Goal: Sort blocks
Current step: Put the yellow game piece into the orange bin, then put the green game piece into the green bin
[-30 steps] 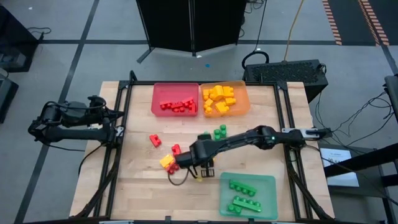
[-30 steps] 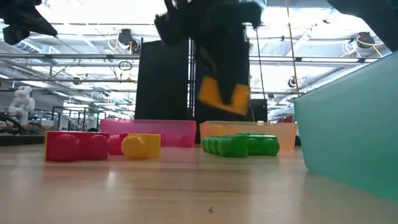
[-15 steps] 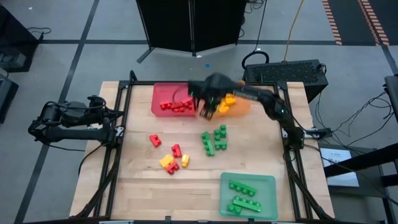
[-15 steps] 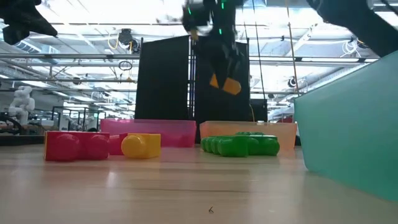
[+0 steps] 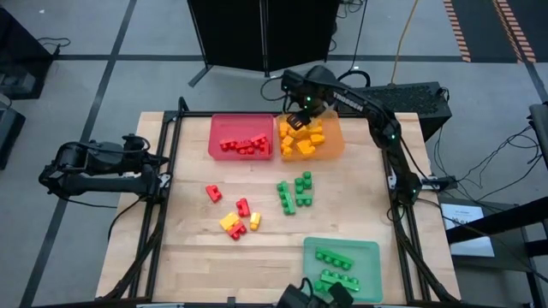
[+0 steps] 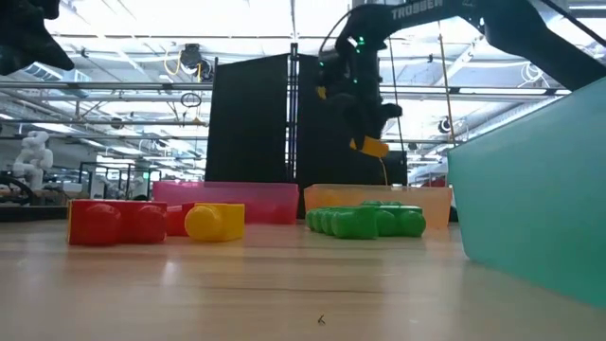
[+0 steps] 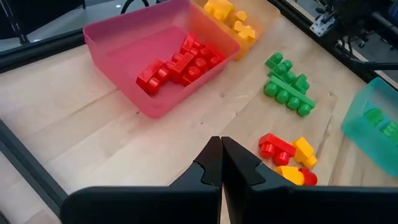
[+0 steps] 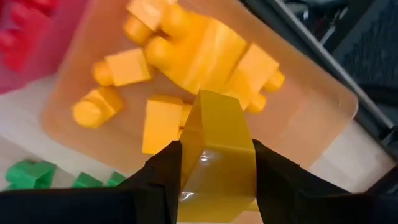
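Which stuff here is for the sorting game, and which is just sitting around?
For the job:
yellow block in the right tool
loose green blocks
loose red and yellow blocks
red tray, orange tray, green tray

Just around:
left tool, shut
black panel

Red blocks (image 5: pixel 244 146) and yellow blocks (image 5: pixel 304 141) in trays, green blocks (image 5: pixel 294 192) loose mid-table

A light wooden plank table (image 5: pixel 197 248) stands on a grey concrete floor (image 5: pixel 94 77) crossed by dark lines. Beyond the table's far edge rises a tall black panel screen (image 5: pixel 257 34), with a black equipment box (image 5: pixel 402 98) beside it. Past the screen, the hall's ceiling (image 6: pixel 142 47) shows bright white light among metal beams and hanging cables.
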